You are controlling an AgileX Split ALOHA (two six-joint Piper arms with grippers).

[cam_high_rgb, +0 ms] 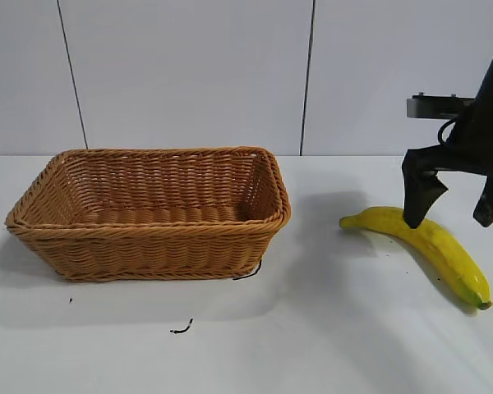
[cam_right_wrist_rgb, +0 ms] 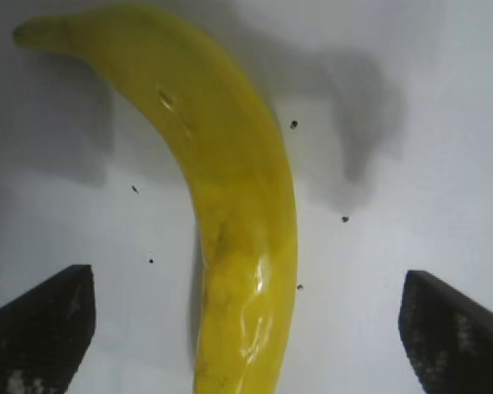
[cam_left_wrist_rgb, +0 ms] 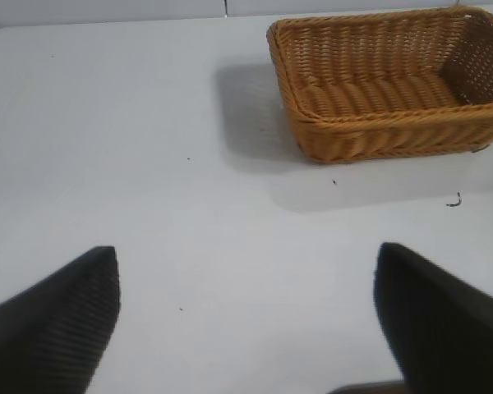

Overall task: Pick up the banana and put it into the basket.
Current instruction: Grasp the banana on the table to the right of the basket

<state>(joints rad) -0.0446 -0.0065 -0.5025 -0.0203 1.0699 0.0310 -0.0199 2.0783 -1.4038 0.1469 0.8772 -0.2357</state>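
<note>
The yellow banana (cam_high_rgb: 427, 246) lies on the white table to the right of the wicker basket (cam_high_rgb: 148, 234). My right gripper (cam_high_rgb: 453, 209) hangs open just above the banana's middle, one finger on each side of it, not touching. In the right wrist view the banana (cam_right_wrist_rgb: 230, 213) runs between the two open fingers (cam_right_wrist_rgb: 41, 328). My left gripper (cam_left_wrist_rgb: 246, 312) is open and empty over bare table, well away from the basket (cam_left_wrist_rgb: 394, 135); it does not show in the exterior view.
The basket is empty. A small dark scrap (cam_high_rgb: 181, 329) lies on the table in front of it. A few dark specks (cam_right_wrist_rgb: 294, 125) dot the table around the banana. A white panelled wall stands behind the table.
</note>
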